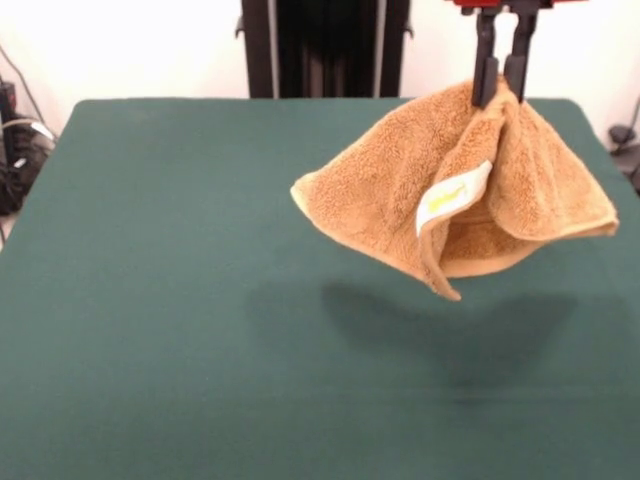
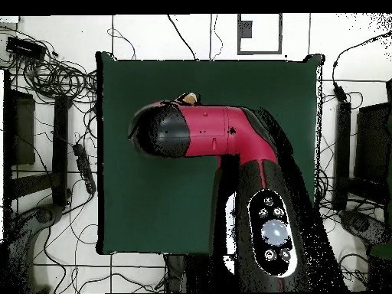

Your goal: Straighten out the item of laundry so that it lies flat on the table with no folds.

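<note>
Hanging in the air above the table (image 1: 170,300), the towel (image 1: 380,190) is pinched at its top by the claw (image 1: 500,85), whose two dark fingers (image 1: 485,70) are pressed together on a bunch of the cloth. From that point the orange-tan cloth drapes down in a loose cone with deep folds, its lower edges clear of the green top. A small white tag (image 1: 452,196) with yellow marks shows on the front fold. The towel's shadow lies on the green cloth just beneath it, toward the picture's right in the front view. In the overhead view the red and black arm (image 2: 222,134) reaches over the table and hides nearly all of the towel; only a small tan bit shows at its upper edge. Cables (image 2: 53,76) lie on the floor beside the table.
</note>
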Robot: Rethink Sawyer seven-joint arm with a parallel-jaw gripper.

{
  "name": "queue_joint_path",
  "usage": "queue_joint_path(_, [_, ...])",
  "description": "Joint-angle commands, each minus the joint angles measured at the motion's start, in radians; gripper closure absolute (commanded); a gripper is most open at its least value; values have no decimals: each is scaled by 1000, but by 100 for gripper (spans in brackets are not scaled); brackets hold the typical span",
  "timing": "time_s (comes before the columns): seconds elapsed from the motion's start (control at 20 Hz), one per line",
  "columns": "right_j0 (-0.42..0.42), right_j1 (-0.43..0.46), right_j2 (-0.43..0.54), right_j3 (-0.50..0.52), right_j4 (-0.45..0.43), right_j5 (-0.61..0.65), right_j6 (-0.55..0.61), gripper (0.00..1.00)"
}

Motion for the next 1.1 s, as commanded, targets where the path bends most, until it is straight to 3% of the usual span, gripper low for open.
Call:
queue_joint_path(0.05, [37,34,68,-34,-18,88,13,100])
queue_joint_path(0.85, [-5,104,135,-82,-24,60,-70,100])
queue_joint_path(1.1, [-34,105,162,-35,-32,-18,-77,100])
